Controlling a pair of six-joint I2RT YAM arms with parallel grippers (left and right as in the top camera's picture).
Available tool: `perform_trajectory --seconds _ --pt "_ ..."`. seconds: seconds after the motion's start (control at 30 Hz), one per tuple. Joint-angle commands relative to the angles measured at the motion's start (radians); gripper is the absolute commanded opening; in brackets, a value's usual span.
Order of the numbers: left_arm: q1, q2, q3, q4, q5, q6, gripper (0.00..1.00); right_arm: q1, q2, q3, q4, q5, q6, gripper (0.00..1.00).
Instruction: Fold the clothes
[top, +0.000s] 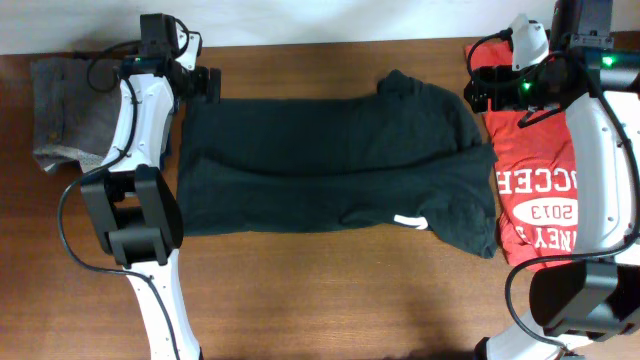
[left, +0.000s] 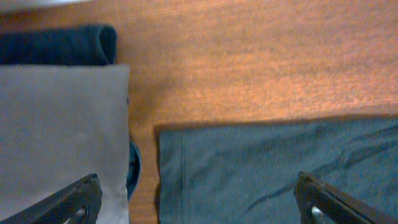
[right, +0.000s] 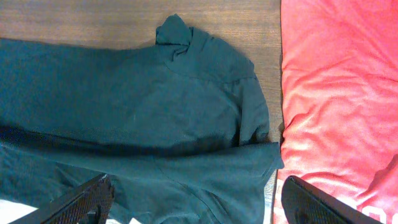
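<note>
A black T-shirt (top: 330, 165) lies folded lengthwise across the table, its print hidden but for a small white bit (top: 408, 220). A red T-shirt with white print (top: 540, 190) lies at the right. My left gripper (top: 205, 82) is open and empty above the shirt's far left corner (left: 249, 168). My right gripper (top: 478, 90) is open and empty above the shirt's far right end (right: 186, 124), beside the red shirt (right: 336, 93).
A folded grey-brown garment (top: 65, 115) lies at the far left, with a dark folded cloth (left: 59, 45) behind it in the left wrist view. Bare wood table (top: 330, 290) shows in front. The arms reach in from the front edge.
</note>
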Motion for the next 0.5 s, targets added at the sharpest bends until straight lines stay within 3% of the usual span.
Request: perform_trajectory --seconds 0.0,0.47 --pt "0.002 0.04 0.04 0.017 0.031 0.046 0.98 0.012 0.005 0.014 -0.002 0.008 -0.01 0.91" --pt "0.002 0.131 0.04 0.06 0.039 0.051 0.95 0.012 0.005 0.013 -0.001 0.008 -0.01 0.89"
